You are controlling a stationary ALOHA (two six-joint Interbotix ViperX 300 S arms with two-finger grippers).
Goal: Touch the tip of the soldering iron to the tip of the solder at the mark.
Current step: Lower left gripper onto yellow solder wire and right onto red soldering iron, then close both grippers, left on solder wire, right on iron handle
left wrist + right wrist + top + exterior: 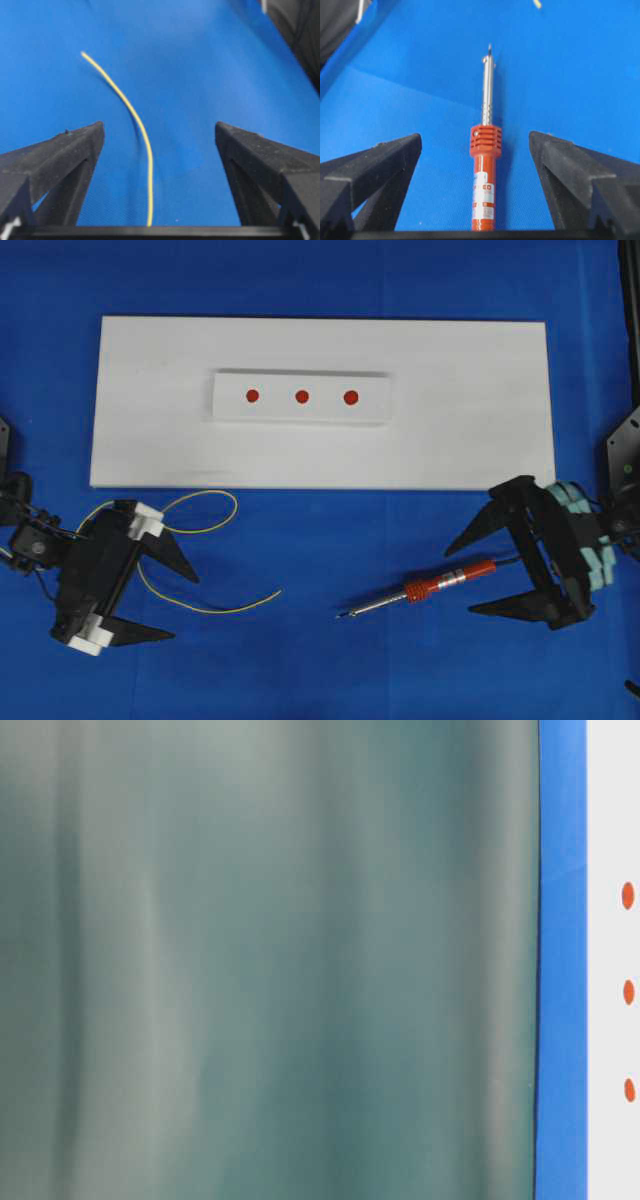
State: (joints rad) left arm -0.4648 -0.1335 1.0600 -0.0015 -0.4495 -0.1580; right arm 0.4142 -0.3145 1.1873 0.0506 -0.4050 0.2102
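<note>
Left gripper [160, 592] jaws spread astride solder [215, 610], right gripper [480, 572] astride soldering iron [420, 591]

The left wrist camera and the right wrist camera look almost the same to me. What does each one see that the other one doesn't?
Only the left wrist view shows more than the tip of the solder, a thin yellow wire curving across the cloth between the left gripper fingers. Only the right wrist view shows the soldering iron, orange-red body near, silver shaft pointing away, lying between the right gripper fingers. Both show the blue cloth and two black fingers spread wide, holding nothing.
</note>
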